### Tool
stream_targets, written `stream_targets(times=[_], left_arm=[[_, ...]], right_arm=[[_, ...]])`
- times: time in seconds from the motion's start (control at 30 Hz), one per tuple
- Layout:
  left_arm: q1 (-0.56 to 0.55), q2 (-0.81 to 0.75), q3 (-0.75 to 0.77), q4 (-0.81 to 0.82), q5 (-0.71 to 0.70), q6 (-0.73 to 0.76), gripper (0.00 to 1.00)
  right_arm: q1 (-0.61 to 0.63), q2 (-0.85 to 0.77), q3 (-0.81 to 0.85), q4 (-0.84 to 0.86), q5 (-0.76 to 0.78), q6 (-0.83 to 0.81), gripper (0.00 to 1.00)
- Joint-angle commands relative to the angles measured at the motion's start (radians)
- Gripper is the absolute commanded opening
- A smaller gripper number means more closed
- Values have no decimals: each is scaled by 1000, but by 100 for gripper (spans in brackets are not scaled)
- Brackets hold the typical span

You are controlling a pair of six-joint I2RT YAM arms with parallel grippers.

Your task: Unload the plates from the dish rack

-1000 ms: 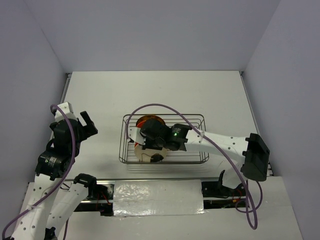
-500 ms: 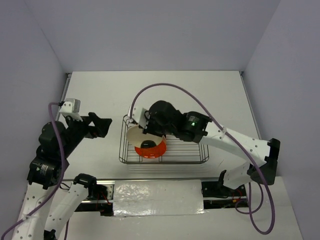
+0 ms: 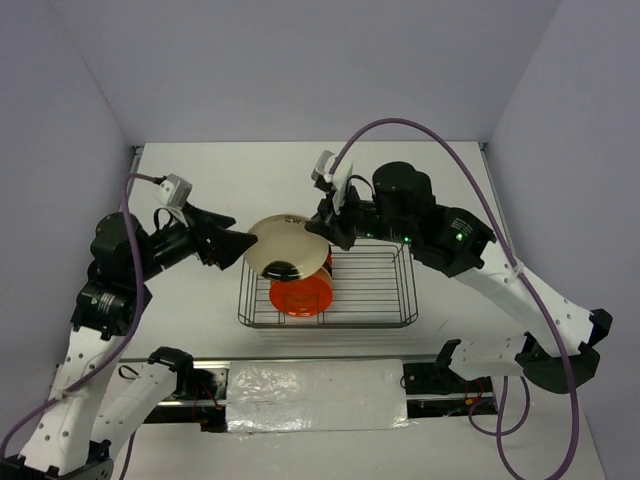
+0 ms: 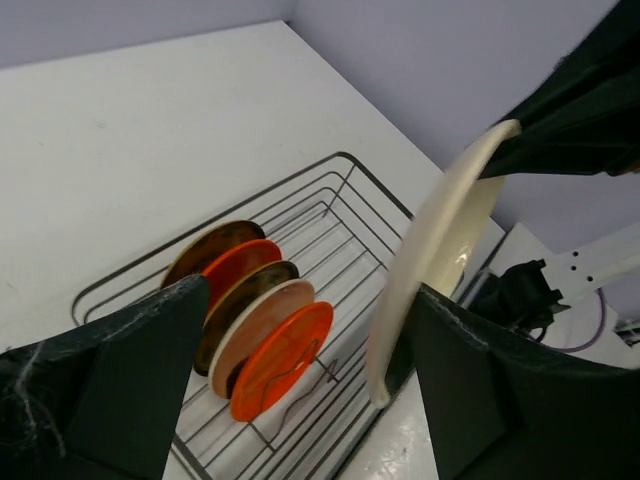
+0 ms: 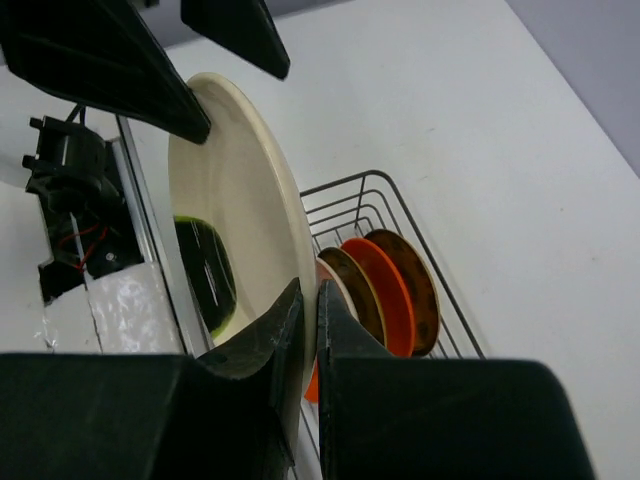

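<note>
My right gripper (image 3: 322,232) is shut on the rim of a cream plate (image 3: 285,248) with a dark patch near its edge and holds it in the air over the left end of the dish rack (image 3: 385,300). In the right wrist view its fingers (image 5: 285,330) pinch the plate (image 5: 235,200) edge-on. My left gripper (image 3: 238,245) is open, and the plate's far rim (image 4: 440,235) stands between its fingers (image 4: 130,380), close to the right one. Several plates (image 4: 255,320), orange, brown and cream, stand upright in the rack (image 4: 345,185); the front one is orange (image 3: 300,297).
The rack's right half (image 3: 375,275) holds nothing. A shiny taped strip (image 3: 315,395) runs along the table's near edge between the arm bases. Lilac walls close in the table at the back and both sides.
My right gripper has lifted the cream plate out of the rack. My left arm has swung in toward it, its open fingers now around the plate's rim.
</note>
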State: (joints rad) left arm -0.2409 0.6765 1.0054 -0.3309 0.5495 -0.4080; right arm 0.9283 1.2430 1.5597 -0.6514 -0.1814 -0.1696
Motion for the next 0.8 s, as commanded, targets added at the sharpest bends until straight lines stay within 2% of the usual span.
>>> stream_targets(times=[0.0,0.03,0.07,0.13,0.17,0.23,0.27,0.37,0.4,0.43,0.47,0.5,0.57,0.6,0.67,0.77], left_arm=[[-3,24,-17,102,75,-37,88],[-3,34,-30,118,90,-52,83],[-3,37,-36,137,107,-61,67],[-3,47,-48,196,142,-92,50],[-3,54,-51,214,151,-101,26],[-3,83,-51,271,165,-135,14],[-3,93,-51,288,159,-150,0],[-3,149,-54,354,109,-207,0],[-3,178,-54,366,86,-239,0],[-3,190,-47,368,40,-248,0],[-3,205,-28,299,-33,-255,0],[0,224,26,244,-235,-281,0],[18,302,100,71,-438,-320,0],[40,339,174,23,-573,-365,0],[138,451,219,-11,-640,-402,0],[254,636,266,38,-620,-454,0]], right_arm=[[-13,-56,-24,153,-98,65,0],[-16,-57,-32,171,-98,70,0],[-16,-57,-35,177,-96,74,0],[-23,-47,-41,183,-92,88,0],[-28,-43,-44,194,-93,94,0],[-46,-39,-61,225,-92,123,0],[-57,-40,-69,242,-93,151,0],[-115,-65,-121,320,-76,226,0],[-168,-73,-150,346,-69,299,16],[-193,-80,-165,348,-35,349,39],[-216,-102,-180,340,97,390,67],[-236,-112,-205,326,165,460,99],[-294,-158,-237,280,288,531,100],[-307,-178,-284,282,283,536,100],[-316,-220,-335,311,251,533,100],[-315,-270,-401,285,208,512,100]])
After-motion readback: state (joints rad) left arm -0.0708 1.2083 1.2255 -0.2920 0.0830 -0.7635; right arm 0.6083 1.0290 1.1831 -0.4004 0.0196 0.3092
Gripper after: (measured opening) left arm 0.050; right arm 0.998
